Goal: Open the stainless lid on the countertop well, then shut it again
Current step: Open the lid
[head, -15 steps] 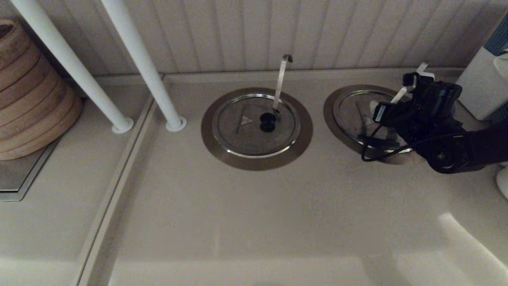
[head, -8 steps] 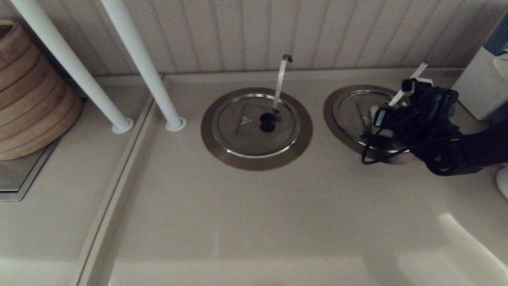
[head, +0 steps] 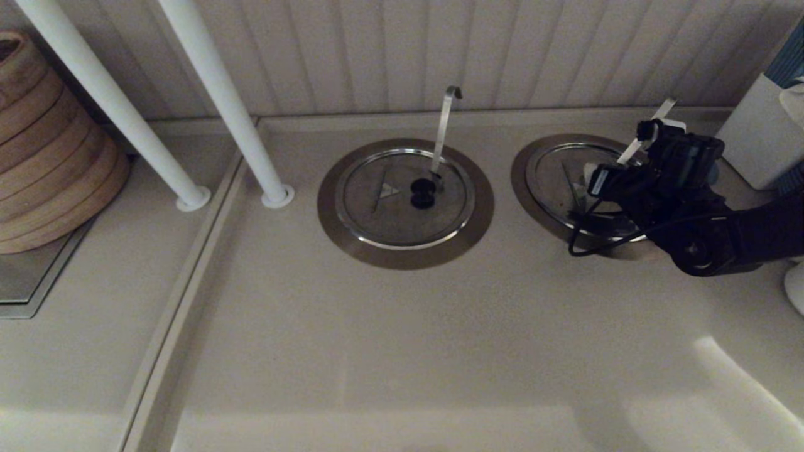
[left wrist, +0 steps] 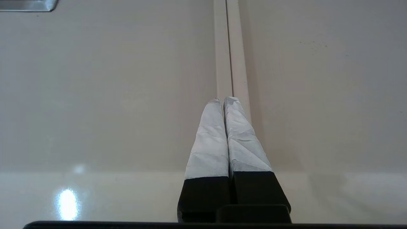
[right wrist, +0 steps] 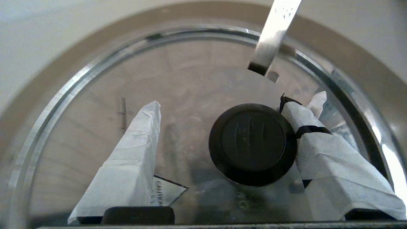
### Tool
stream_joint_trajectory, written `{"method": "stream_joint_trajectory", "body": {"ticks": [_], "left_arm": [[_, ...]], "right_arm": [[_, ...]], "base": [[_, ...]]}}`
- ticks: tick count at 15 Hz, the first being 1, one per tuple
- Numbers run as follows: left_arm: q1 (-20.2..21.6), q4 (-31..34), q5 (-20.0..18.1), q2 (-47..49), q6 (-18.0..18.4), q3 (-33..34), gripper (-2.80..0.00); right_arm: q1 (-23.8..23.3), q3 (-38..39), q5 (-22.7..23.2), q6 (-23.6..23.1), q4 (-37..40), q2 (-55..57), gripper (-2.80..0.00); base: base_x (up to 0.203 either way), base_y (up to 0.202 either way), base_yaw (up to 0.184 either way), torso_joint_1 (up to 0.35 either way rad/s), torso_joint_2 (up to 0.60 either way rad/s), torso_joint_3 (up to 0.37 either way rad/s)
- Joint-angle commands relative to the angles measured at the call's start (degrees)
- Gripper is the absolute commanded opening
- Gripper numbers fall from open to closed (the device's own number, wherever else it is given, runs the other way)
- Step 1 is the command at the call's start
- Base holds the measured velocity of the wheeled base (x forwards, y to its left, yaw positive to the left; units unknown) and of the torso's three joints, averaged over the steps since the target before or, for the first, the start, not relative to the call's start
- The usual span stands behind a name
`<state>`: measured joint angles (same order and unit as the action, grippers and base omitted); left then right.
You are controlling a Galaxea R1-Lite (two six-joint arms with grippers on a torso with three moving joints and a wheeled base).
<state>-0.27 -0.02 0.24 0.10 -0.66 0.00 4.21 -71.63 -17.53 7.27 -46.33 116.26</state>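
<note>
The stainless lid (head: 556,176) lies flat in the countertop well, whose brownish flange (head: 520,171) shows at the right of the head view. My right gripper (head: 612,194) hangs just over it. In the right wrist view the lid (right wrist: 197,82) fills the picture, and the gripper (right wrist: 235,105) is open with the black knob (right wrist: 252,143) between its taped fingers. One finger (right wrist: 305,127) touches the knob's side; the other finger (right wrist: 136,146) stands well apart from it. A triangle mark (right wrist: 168,190) shows beside that finger. My left gripper (left wrist: 223,100) is shut and parked over bare counter.
A flat steel handle (right wrist: 275,35) rises through a notch at the lid's rim, close to my right fingers. A like lid (head: 389,213) with a curled-hook ladle handle (head: 445,125) sits mid-counter. Two white poles (head: 251,138), stacked bamboo steamers (head: 44,150) and a white container (head: 763,132) stand around.
My right gripper has sunk a little and shifted slightly toward the back wall over the lid. The lid stays flat.
</note>
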Motion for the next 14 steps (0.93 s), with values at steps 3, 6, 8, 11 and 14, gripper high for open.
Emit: {"method": "stream_joint_trajectory", "body": {"ticks": [3, 6, 8, 11, 14], "left_arm": [[0.00, 0.01, 0.02, -0.01, -0.04, 0.00, -2.80], [0.00, -0.03, 0.02, -0.01, -0.04, 0.00, -2.80], [0.00, 0.01, 0.02, -0.01, -0.04, 0.00, -2.80], [0.00, -0.06, 0.02, -0.01, -0.04, 0.00, -2.80], [0.00, 0.02, 0.02, -0.01, -0.04, 0.00, -2.80]], "right_arm": [[1.41, 0.09, -0.05, 0.56, -0.34, -1.02, 0.00], [1.66, 0.09, -0.05, 0.60, -0.33, -1.62, 0.00], [2.42, 0.14, -0.05, 0.69, -0.34, -2.23, 0.00], [3.95, 0.26, -0.13, 1.00, -0.34, -3.32, 0.00], [4.67, 0.01, -0.14, 1.00, -0.33, -3.32, 0.00]], "base": [[0.000, 0.000, 0.000, 0.000, 0.00, 0.000], [0.000, 0.000, 0.000, 0.000, 0.00, 0.000], [0.000, 0.000, 0.000, 0.000, 0.00, 0.000], [0.000, 0.000, 0.000, 0.000, 0.00, 0.000], [0.000, 0.000, 0.000, 0.000, 0.00, 0.000]]}}
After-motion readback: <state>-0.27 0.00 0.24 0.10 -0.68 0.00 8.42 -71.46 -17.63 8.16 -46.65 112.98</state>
